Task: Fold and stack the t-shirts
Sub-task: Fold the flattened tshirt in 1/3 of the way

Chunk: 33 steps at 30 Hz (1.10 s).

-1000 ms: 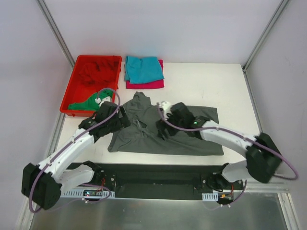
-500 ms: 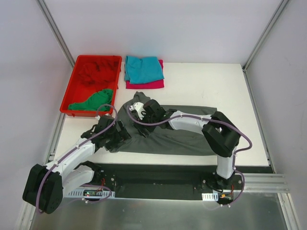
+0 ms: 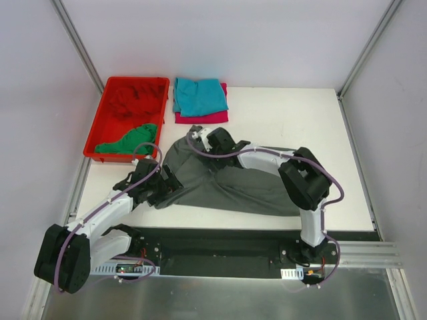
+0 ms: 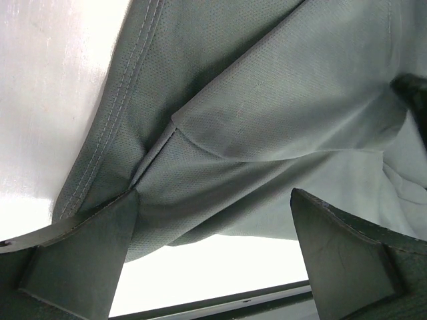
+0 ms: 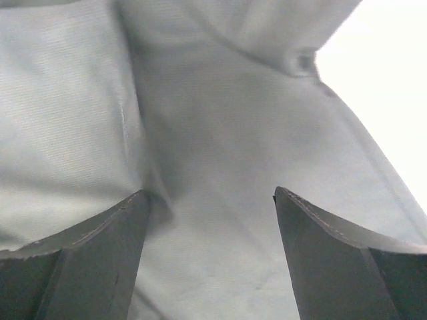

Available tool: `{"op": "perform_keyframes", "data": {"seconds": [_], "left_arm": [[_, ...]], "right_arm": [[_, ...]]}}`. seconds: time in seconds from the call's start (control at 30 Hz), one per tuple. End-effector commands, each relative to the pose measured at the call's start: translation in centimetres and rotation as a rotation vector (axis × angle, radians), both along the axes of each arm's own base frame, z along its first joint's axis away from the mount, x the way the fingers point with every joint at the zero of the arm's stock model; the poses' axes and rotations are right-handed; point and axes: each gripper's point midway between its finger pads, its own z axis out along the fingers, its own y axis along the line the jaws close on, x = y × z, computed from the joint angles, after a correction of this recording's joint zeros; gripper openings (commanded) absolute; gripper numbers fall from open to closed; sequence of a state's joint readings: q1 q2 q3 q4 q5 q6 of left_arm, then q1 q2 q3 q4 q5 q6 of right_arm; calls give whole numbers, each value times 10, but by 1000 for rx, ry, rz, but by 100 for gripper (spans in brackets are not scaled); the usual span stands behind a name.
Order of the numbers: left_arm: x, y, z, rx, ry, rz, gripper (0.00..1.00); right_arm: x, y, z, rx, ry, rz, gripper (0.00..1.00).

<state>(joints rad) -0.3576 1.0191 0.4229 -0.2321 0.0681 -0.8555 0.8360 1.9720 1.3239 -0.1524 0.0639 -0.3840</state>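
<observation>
Nearest me, the left hand (image 3: 162,189) sits low at the near-left corner of the dark grey shirt (image 3: 233,183). Its fingers are spread wide, with the stitched hem bunched against one of them and nothing pinched yet. The shirt lies rumpled across the middle of the tabletop (image 3: 287,113), its left side drawn into ridges. Farther back, the right hand (image 3: 204,140) hangs over the collar end, likewise released, fingers apart above loose cloth. To my eye a clean fold wants both hands to close on matching corners, then pull evenly so the ridges flatten before the cloth goes over. Beyond, the teal shirt (image 3: 200,95) lies on the magenta shirt (image 3: 200,118), where this one should end up. The green shirt (image 3: 127,140) and red shirt (image 3: 133,100) wait in the red bin (image 3: 93,133).
</observation>
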Motion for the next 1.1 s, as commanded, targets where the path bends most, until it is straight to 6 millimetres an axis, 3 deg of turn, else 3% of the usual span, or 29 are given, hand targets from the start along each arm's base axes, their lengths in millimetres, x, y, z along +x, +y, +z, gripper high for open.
{"op": "perform_keyframes", "data": {"seconds": [0.0, 0.1, 0.23, 0.4, 0.53, 0.63, 0.77, 0.9, 1.07], "left_arm": [[-39, 29, -36, 130, 169, 26, 99], [-36, 32, -32, 145, 151, 34, 99], [-25, 27, -19, 130, 101, 2, 99], [-7, 12, 11, 86, 13, -81, 99], [6, 23, 36, 159, -49, -68, 99], [8, 36, 51, 207, -62, -2, 99], [13, 22, 64, 138, -80, -27, 99], [10, -10, 63, 7, -66, -162, 99], [-1, -48, 58, -137, -55, -292, 99]], "right_arm": [[52, -25, 34, 44, -99, -188, 78], [65, -36, 41, 91, -80, -244, 78], [58, -36, 61, 168, -56, -238, 79], [26, -22, 95, 337, 12, -179, 78], [-17, -25, 105, 425, 84, -125, 78], [-40, -42, 111, 441, 83, -144, 78], [-55, -80, 108, 441, 35, -282, 80], [-64, -120, 109, 478, -18, -444, 87], [-86, -156, 80, 507, 38, -600, 98]]}}
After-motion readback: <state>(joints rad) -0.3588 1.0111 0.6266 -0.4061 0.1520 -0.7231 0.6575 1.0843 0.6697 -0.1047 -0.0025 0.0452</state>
